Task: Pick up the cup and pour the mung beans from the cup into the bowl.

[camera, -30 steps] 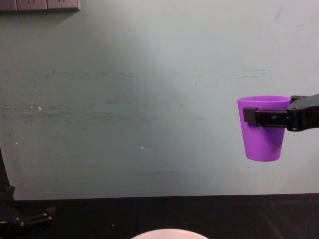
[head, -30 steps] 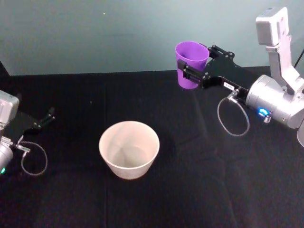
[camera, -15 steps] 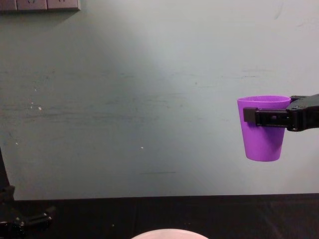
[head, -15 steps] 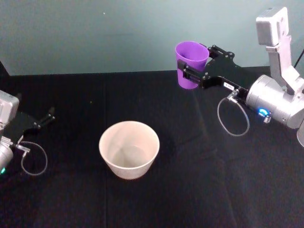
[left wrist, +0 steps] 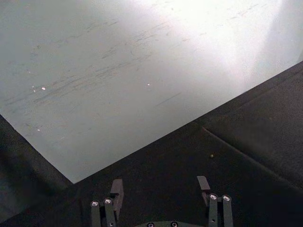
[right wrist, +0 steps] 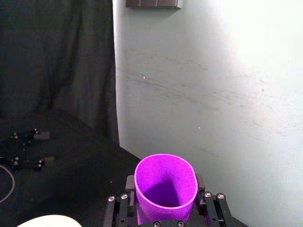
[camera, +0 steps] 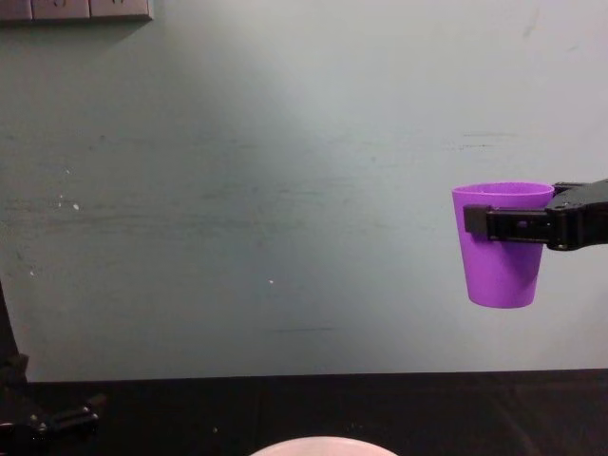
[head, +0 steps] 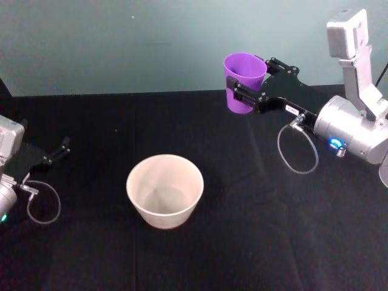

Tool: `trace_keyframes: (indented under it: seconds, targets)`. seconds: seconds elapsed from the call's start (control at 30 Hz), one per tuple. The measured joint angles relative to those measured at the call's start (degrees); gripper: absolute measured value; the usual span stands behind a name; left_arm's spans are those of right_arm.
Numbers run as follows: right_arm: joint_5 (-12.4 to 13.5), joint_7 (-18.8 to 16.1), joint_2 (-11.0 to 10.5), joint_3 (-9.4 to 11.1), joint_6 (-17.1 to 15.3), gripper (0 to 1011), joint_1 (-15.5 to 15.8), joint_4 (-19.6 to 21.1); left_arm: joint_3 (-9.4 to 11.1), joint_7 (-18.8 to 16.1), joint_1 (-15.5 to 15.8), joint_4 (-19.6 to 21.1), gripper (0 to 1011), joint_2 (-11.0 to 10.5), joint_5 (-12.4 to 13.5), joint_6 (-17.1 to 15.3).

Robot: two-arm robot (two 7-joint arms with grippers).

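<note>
Well, the cup's [right wrist: 165,187] depths look dark from the right wrist (beans hard to make out), and the chest view cuts the bowl [camera: 323,445] down to a sliver of rim. The right gripper [head: 247,91] is clamped on the upright cup, high above the table [head: 273,242], behind and right of the bowl. The left gripper [head: 56,153] sits low at far left, fingers apart.

Head camera looks down on table [head: 273,242]; chest camera level, facing wall [camera: 285,142]; both share cup [head: 245,73], bowl [head: 163,209].
</note>
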State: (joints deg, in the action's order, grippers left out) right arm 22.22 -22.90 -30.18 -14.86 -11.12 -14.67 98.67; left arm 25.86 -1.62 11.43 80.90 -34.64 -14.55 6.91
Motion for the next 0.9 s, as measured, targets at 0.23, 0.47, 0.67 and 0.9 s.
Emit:
trace_keyframes:
  seconds: [0.23, 0.47, 0.67, 0.9]
  targets:
    - [0.0, 0.0, 0.0, 0.0, 0.0, 722, 0.0, 0.0, 0.0, 0.0, 0.0, 0.0, 1012, 0.0, 0.0, 0.0]
    - [0.0, 0.0, 0.0, 0.0, 0.0, 722, 0.0, 0.0, 0.0, 0.0, 0.0, 0.0, 1012, 0.0, 0.0, 0.0]
    - [0.0, 0.0, 0.0, 0.0, 0.0, 722, 0.0, 0.0, 0.0, 0.0, 0.0, 0.0, 1012, 0.0, 0.0, 0.0]
    - [0.0, 0.0, 0.0, 0.0, 0.0, 722, 0.0, 0.0, 0.0, 0.0, 0.0, 0.0, 1011, 0.0, 0.0, 0.0]
